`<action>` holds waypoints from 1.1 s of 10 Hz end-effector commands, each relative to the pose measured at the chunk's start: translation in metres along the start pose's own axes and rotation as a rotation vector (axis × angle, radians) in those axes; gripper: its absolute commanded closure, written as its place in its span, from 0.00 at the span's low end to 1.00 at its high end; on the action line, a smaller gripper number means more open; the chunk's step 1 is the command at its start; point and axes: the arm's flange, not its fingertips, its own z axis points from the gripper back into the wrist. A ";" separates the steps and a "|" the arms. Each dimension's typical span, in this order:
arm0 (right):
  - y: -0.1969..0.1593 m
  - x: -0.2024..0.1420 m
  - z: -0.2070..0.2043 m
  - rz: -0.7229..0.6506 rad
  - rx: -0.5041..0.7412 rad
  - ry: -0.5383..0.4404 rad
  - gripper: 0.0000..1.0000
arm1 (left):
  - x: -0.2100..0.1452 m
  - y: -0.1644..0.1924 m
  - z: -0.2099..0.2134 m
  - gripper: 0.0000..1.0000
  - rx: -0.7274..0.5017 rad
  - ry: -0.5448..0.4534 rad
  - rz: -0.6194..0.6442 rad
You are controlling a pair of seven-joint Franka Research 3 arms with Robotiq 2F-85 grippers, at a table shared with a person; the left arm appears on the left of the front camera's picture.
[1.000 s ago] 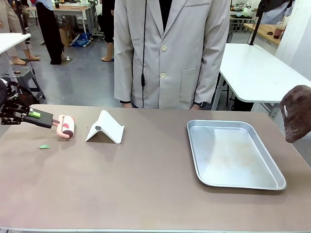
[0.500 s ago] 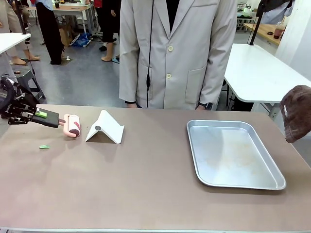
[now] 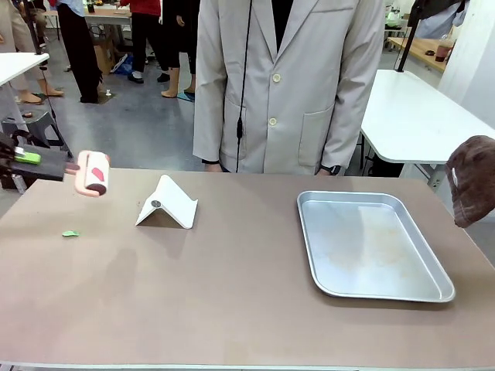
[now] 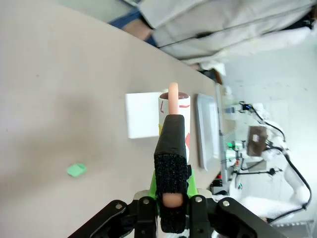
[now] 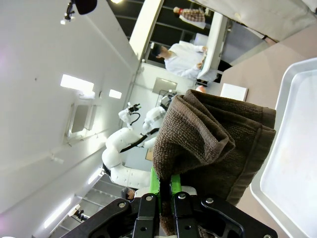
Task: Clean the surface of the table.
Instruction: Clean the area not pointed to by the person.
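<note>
My left fingers pinch the lint roller by its handle, holding it off the surface at the far left corner of the bench. A green scrap lies on the bench nearby, with a white folded stand to its right. My right fingers are clamped on a brown cloth, held past the right edge, beyond the metal tray

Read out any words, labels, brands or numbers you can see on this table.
No readable text.
The lint roller bears red marks, too blurred to read as letters.
The white folded stand carries only a dark round dot.
The metal tray and the table are bare of print.
</note>
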 end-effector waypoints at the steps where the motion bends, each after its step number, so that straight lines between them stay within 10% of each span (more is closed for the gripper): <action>1: 0.003 0.000 -0.002 0.009 0.011 -0.006 0.91 | -0.026 -0.002 0.027 0.78 -0.048 0.042 -0.046; 6: 0.003 0.000 -0.002 0.009 0.011 -0.006 0.91 | -0.094 0.027 0.111 0.78 -0.025 0.091 -0.036; 11: 0.003 0.000 -0.002 0.009 0.011 -0.006 0.91 | -0.085 0.063 0.115 0.78 -0.014 0.041 0.067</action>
